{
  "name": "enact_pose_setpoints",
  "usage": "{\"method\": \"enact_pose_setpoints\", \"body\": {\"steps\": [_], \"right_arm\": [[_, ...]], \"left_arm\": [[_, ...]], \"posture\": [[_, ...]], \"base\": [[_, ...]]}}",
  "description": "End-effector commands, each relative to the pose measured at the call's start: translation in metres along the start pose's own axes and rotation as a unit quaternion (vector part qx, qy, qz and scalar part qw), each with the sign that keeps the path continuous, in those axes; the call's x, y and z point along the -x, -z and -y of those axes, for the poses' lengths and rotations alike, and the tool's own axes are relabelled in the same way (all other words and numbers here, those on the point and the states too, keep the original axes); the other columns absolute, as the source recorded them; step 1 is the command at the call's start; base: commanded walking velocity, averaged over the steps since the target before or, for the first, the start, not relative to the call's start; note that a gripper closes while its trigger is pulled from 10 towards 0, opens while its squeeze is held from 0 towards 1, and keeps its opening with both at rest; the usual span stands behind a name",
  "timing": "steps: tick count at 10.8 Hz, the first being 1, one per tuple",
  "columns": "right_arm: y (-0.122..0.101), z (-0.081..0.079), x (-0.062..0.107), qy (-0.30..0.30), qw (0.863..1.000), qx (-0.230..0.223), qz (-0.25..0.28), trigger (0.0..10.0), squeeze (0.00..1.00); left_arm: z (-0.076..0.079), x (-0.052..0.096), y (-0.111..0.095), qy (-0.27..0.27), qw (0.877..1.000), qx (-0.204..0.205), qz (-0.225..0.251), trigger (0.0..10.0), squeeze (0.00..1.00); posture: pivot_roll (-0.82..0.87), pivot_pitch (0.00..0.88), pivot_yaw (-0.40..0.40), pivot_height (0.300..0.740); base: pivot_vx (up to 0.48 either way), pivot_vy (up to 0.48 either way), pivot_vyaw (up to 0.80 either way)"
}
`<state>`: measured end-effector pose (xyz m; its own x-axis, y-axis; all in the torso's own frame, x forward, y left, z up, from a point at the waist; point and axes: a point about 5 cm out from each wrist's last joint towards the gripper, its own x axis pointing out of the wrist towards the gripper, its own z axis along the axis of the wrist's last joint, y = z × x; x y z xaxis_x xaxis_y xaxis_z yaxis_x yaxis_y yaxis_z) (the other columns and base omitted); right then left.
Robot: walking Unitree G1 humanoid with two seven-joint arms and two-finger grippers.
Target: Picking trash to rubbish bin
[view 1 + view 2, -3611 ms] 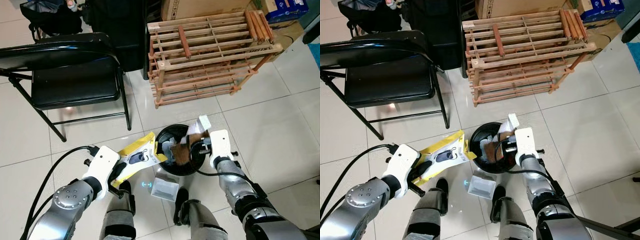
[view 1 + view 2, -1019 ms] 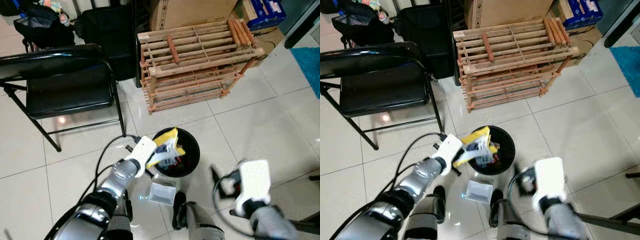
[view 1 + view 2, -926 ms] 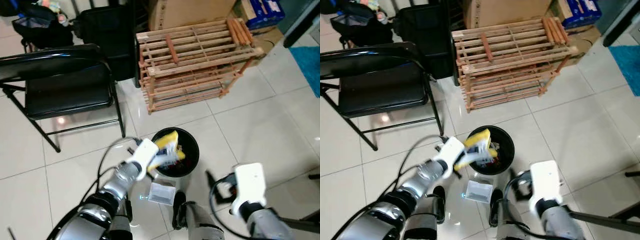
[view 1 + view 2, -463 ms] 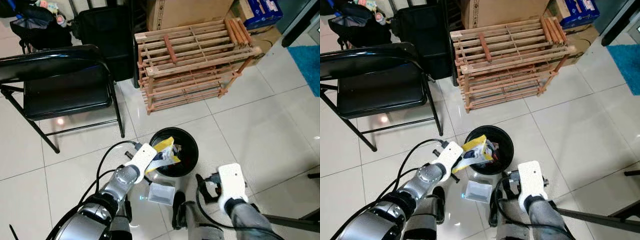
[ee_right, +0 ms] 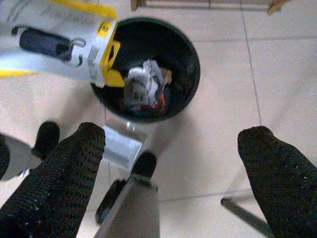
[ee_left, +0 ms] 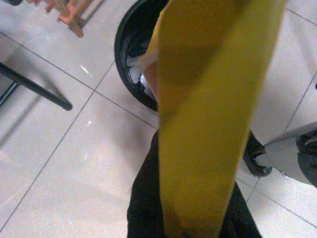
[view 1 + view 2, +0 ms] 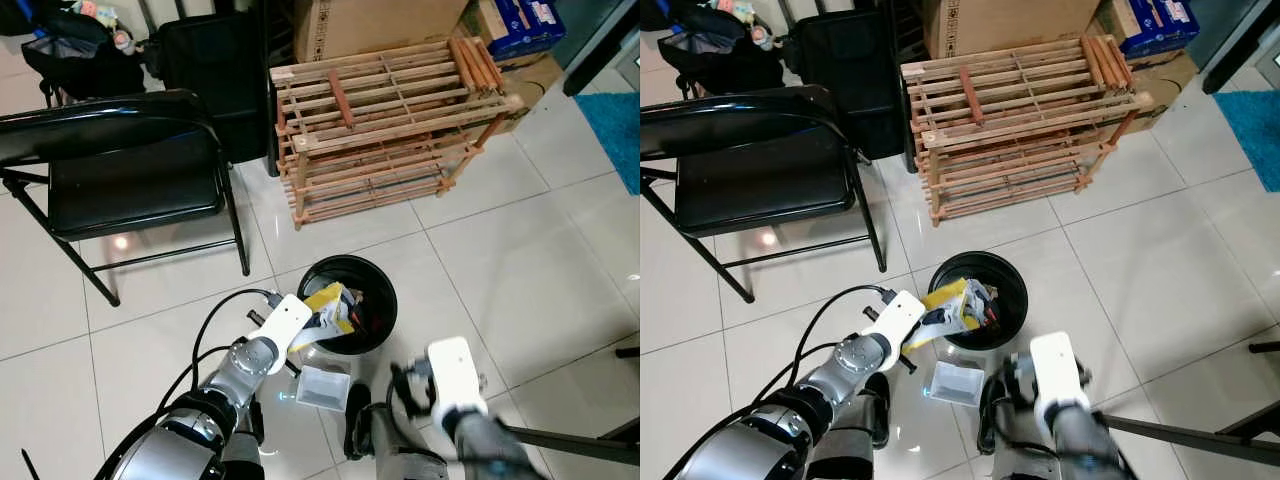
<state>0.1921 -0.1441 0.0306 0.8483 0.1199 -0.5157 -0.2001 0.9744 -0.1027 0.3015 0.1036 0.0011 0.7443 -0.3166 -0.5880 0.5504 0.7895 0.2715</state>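
One yellow pack [image 7: 325, 305] is what we hold in our left gripper [image 7: 303, 325], whose fingers are closed on its near end. Its long axis runs straight out from the fingers, and its far end points into the black bin [image 7: 376, 286], lying over the near rim and above the crumpled trash [image 5: 146, 87] inside. In the left wrist view the pack [image 6: 203, 109] stretches away from the fingers as a broad yellow band toward the bin [image 6: 130, 47].

Our right gripper [image 5: 173, 168] hangs just beside the bin on its right, its fingers [image 5: 64, 173] spread wide with nothing between them; the bin [image 5: 193, 64] lies beyond the fingertips. A small clear tray [image 7: 324, 387] rests on the floor near the left fingers, by our feet.

Compared with half a second ago, the pack has tipped lower, reaching deeper into the bin, and our right arm has drawn back, blurred.
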Motion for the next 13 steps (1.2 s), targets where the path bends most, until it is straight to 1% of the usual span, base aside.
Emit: {"method": "enact_pose_setpoints", "body": {"steps": [1,2,4,6,11,13], "right_arm": [[0.003,-0.002,0.007,0.001,1.000,0.003,-0.005,10.0,0.00],[0.003,-0.004,0.011,0.001,1.000,0.002,-0.003,10.0,0.00],[0.001,-0.005,0.020,0.006,1.000,-0.003,0.004,10.0,0.00],[-0.001,-0.004,0.024,0.011,1.000,-0.004,0.007,10.0,0.00],[-0.004,-0.004,0.033,0.021,1.000,-0.007,0.007,10.0,0.00],[-0.004,-0.004,0.037,0.024,1.000,-0.010,0.006,10.0,0.00]], "left_arm": [[0.010,0.001,0.009,0.004,1.000,0.005,-0.009,10.0,0.00],[0.007,0.000,0.003,-0.009,1.000,-0.003,0.004,10.0,0.00],[-0.005,-0.003,-0.021,-0.052,0.998,-0.010,0.045,10.0,0.00],[-0.009,-0.004,-0.030,-0.064,0.996,-0.008,0.056,10.0,0.00],[-0.001,-0.007,-0.043,-0.059,0.995,0.013,0.081,10.0,0.00],[0.001,-0.008,-0.049,-0.063,0.994,0.010,0.084,10.0,0.00]], "posture": [[-0.01,0.348,-0.090,0.740],[-0.01,0.349,-0.091,0.740],[-0.04,0.353,-0.091,0.740],[-0.06,0.356,-0.092,0.740],[-0.10,0.368,-0.100,0.740],[-0.12,0.375,-0.103,0.740]], "base": [[0.000,0.000,0.00],[0.000,0.000,0.00],[0.000,0.000,0.00],[0.000,0.000,0.00],[0.000,0.000,0.00],[0.000,0.000,0.00]]}}
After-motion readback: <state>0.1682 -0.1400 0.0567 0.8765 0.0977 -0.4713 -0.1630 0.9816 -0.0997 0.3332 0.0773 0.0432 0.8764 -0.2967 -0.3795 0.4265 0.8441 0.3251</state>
